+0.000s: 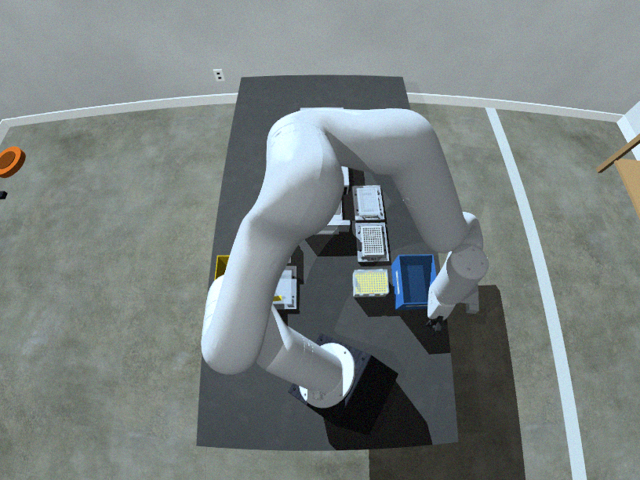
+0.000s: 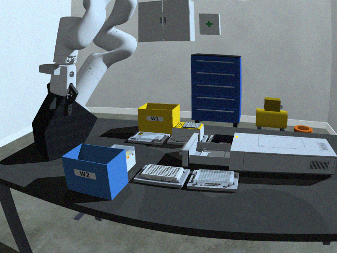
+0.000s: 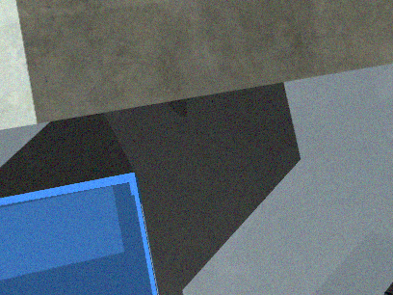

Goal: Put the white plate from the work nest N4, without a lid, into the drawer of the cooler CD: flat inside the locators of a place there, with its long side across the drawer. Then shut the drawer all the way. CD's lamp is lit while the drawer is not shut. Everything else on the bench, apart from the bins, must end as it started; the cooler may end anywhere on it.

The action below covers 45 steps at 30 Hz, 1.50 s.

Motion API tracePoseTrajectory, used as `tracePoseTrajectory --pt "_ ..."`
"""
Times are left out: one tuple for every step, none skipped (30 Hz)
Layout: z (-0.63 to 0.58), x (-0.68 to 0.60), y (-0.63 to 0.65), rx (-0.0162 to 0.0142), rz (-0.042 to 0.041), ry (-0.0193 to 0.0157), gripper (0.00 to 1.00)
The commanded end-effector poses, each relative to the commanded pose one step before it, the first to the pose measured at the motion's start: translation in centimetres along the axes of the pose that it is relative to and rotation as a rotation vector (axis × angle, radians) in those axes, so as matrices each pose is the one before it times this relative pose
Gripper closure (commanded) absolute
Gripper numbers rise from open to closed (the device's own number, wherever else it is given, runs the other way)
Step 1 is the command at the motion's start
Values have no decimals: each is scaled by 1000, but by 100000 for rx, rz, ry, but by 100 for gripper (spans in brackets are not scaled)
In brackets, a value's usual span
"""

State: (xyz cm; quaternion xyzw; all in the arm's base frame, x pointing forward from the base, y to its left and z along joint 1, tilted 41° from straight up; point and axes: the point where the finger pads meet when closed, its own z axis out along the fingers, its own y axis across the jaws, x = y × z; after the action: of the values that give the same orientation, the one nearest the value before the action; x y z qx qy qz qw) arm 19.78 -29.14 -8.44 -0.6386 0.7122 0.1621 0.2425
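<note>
On the tabletop, front row: a flat white well plate with its wells uncovered lay in a pale grey nest, between the blue bin and a second nest; the nest's label could not be read.
Same plate, top view: the white well plate sat just beside the arm's forearm, in the middle of a row of three plates.
Second nest: a clear-lidded plate lay flat, just beside the first nest.
Cooler: a long pale grey box-shaped cooler stood behind the two front nests.
Drawer: the cooler's grey drawer stood pulled out from its end.
Lamp: a small yellow lamp glowed on the cooler's top corner nearest the drawer.
Tool: the black two-finger tool hung with its fingers spread fully apart and nothing between them, above the tabletop near its edge, just beside the blue bin and well apart from the white well plate.
Tool, top view: the tool pointed down, off the blue bin's corner.
Arm: a white jointed arm arched over the tabletop and hid most of the cooler from above.
Blue bin: an open blue box marked W2.
Yellow bin: an open yellow box marked W1, at the back.
Wrist view: the blue bin's corner, grey tabletop and floor; the fingers did not show.
</note>
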Motion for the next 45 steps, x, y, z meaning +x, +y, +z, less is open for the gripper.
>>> tracePoseTrajectory --pt "-93 94 -46 108 -20 216 0" --pt "0 0 0 0 0 0 0" --pt "0 0 0 0 0 0 0" --pt "0 0 0 0 0 0 0" --pt "0 0 0 0 0 0 0" --pt "0 0 0 0 0 0 0" --pt "0 0 0 0 0 0 0" --pt "0 0 0 0 0 0 0" --pt "0 0 0 0 0 0 0" --pt "0 0 0 0 0 0 0" --pt "0 0 0 0 0 0 0" --pt "0 0 0 0 0 0 0" --pt "0 0 0 0 0 0 0" --pt "0 0 0 0 0 0 0" --pt "0 0 0 0 0 0 0" --pt "0 0 0 0 0 0 0" --pt "0 0 0 0 0 0 0" --pt "-196 -276 -369 167 -3323 191 0" --pt "-196 -264 -378 167 -3324 192 0" --pt "-195 -251 -387 167 -3324 192 0" --pt "-193 -239 -395 4 -41 2 0" --pt "-190 -236 -390 2 -1 -1 0" --pt "0 0 0 0 0 0 0" --pt "-163 -281 -381 156 -3328 112 0" --pt "-163 -268 -391 156 -3328 112 0" --pt "-162 -255 -400 156 -3328 113 0" --pt "-160 -242 -408 6 -71 2 0" --pt "-155 -235 -396 2 -1 -1 0" --pt "0 0 0 0 0 0 0" --pt "-147 -263 -400 177 -3327 105 0" --pt "-147 -249 -409 177 -3327 105 0" --pt "-146 -236 -417 177 -3327 105 0" --pt "0 0 0 0 0 0 0" --pt "0 0 0 0 0 0 0" --pt "-143 -223 -425 10 -141 4 0" --pt "-142 -219 -419 2 0 -1 0" --pt "-131 -244 -417 199 -3326 101 0" --pt "-131 -230 -426 199 -3326 101 0" --pt "-130 -215 -433 199 -3326 101 0" --pt "-128 -201 -440 15 -211 6 0" --pt "-127 -200 -440 2 0 -1 0" --pt "0 0 0 0 0 0 0" --pt "0 0 0 0 0 0 0" --pt "-116 -223 -434 222 -3324 99 0" --pt "-115 -208 -441 222 -3324 99 0"
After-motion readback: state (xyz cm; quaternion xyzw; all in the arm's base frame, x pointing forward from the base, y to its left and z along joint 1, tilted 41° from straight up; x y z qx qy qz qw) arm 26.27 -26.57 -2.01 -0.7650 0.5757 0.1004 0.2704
